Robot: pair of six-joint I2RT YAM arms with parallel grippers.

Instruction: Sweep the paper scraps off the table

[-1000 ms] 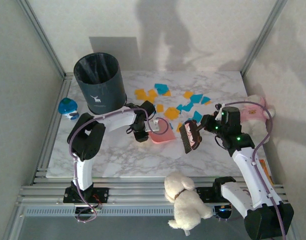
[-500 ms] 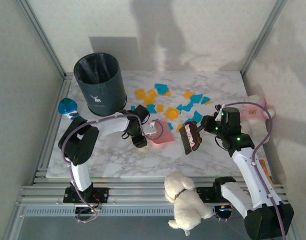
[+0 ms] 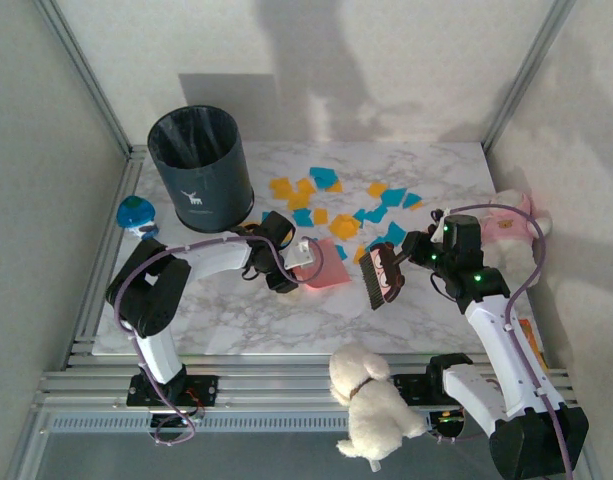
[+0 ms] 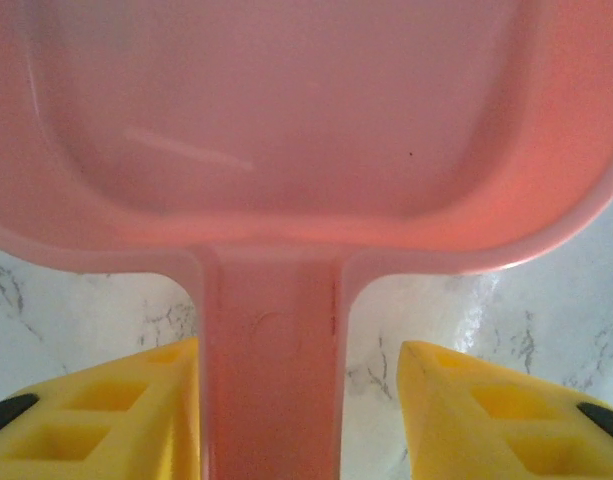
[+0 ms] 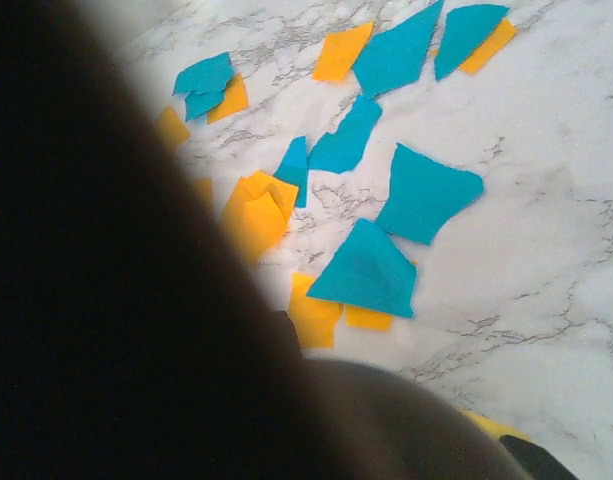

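Spreading beneath everything, the white marble-veined table (image 3: 216,320) carries the pink dustpan (image 3: 331,272), which lies flat on the stone with its handle pointing left. The left arm (image 3: 206,255) reaches in from the dustpan's left, and the left gripper (image 3: 298,258) sits at that handle. In the left wrist view its yellow fingers (image 4: 106,410) stand on either side of the handle, one against its edge and the other apart from it with bare marble between, so the jaws are parted, not clamped.

The right arm (image 3: 496,320) comes in from the dustpan's right. The right gripper (image 3: 411,255) is closed on a hand brush (image 3: 381,277), held just right of the dustpan and apart from it, with its dark bristle row turned toward the pan. Whether the bristles touch the table I cannot tell.

A dark grey bin (image 3: 201,180) with a white deer mark stands upright well to the dustpan's far left. A white plush dog (image 3: 371,400) lies on the dustpan's near side, on the metal rails (image 3: 266,385). A pink-and-white plush toy (image 3: 511,225) sits well to the dustpan's right, past the right arm. A blue-green round toy (image 3: 136,215) rests far left of the dustpan.

The paper scraps (image 3: 341,225), orange-yellow and teal, lie scattered flat on the table beyond the dustpan and toward its far right. The nearest are just beside its far edge, and a few lie between it and the brush.
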